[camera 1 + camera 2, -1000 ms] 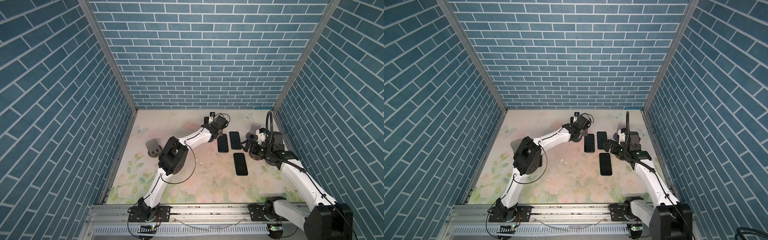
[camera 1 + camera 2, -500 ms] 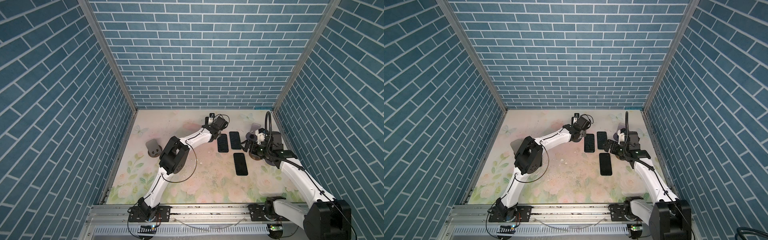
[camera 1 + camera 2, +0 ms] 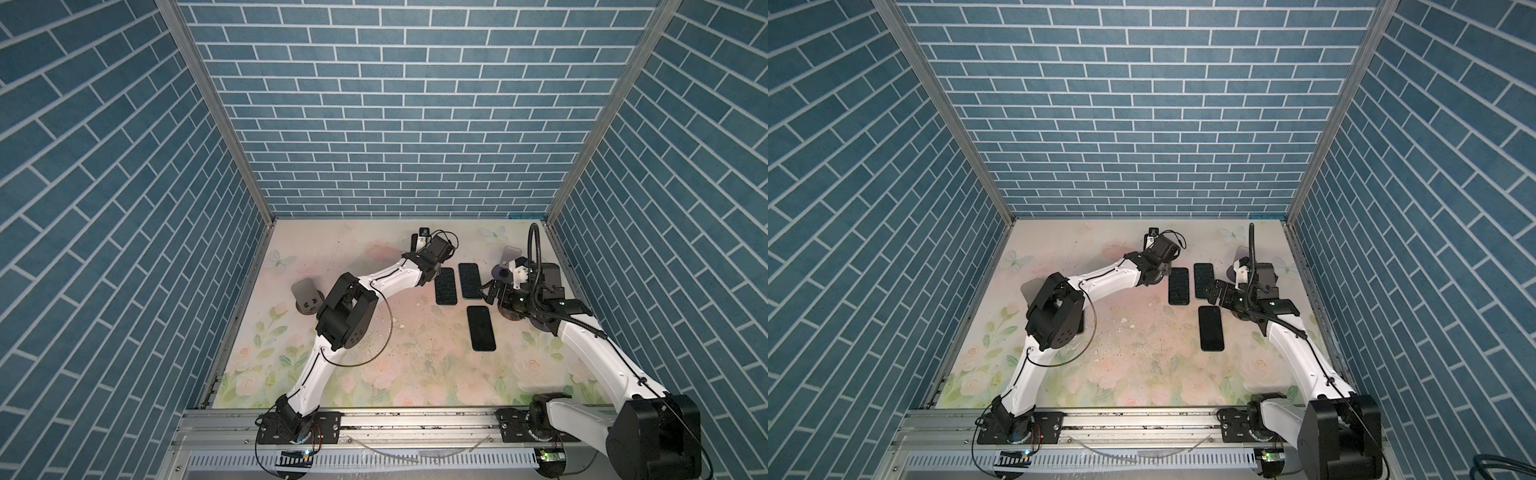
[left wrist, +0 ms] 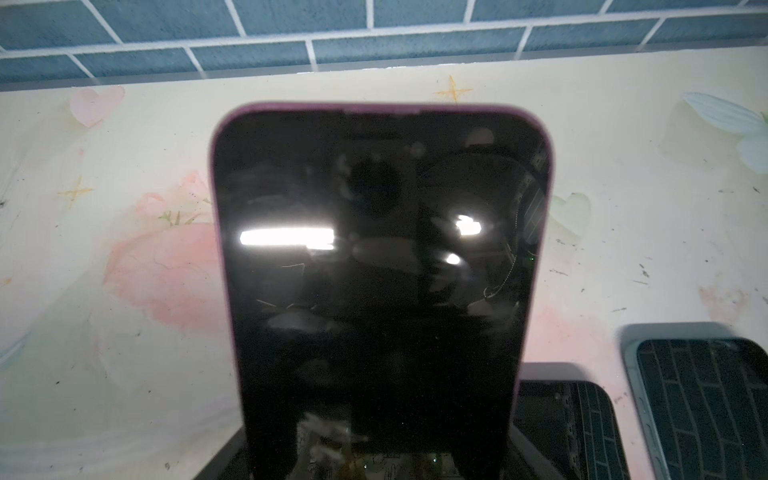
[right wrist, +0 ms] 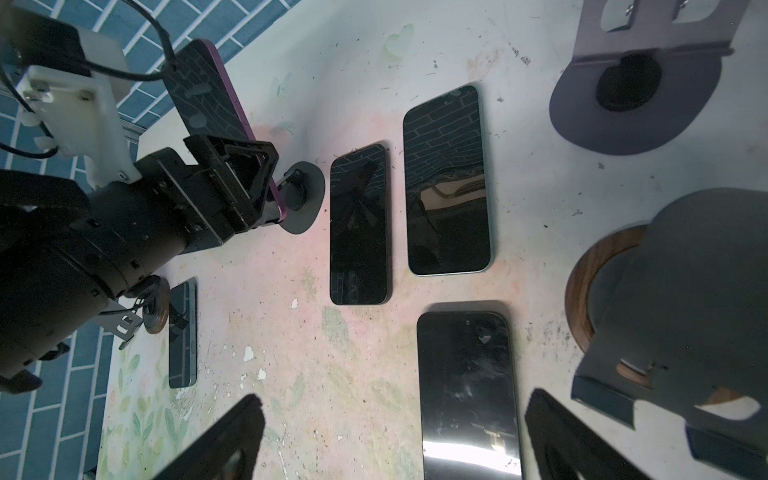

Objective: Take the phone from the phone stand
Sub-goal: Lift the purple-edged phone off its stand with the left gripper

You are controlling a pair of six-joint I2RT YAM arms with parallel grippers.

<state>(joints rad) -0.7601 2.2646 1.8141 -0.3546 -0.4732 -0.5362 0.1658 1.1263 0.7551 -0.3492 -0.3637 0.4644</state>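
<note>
Right wrist view gives the best look at this one. The left gripper (image 5: 251, 187) has its jaws pinched onto the side edges of the purple-cased phone (image 5: 208, 91), down near its lower end. The phone is at the far middle of the table (image 5: 291, 340), leaning back on the little dark phone stand (image 5: 305, 199) with the round base. As far as I can tell it hasn't come off yet. Grabbing low on the edges makes sense to me. It keeps the screen free and puts the grip right by the ledge the phone has to clear, so I'd guess a lift up and away from the stand comes next.

The right gripper (image 5: 395, 401) is spread wide, holding nothing, hovering over on the right.

Clutter-wise, three flat phones (image 5: 359, 224) lie on the table just right of the stand. So swinging the held phone right means setting down among them. A wood-based grey stand (image 5: 665, 291) and a purple stand (image 5: 636, 104) sit empty at the right side. Another small phone (image 5: 183, 332) is off at the left by a wooden base, and I can't tell if it's mounted.
</note>
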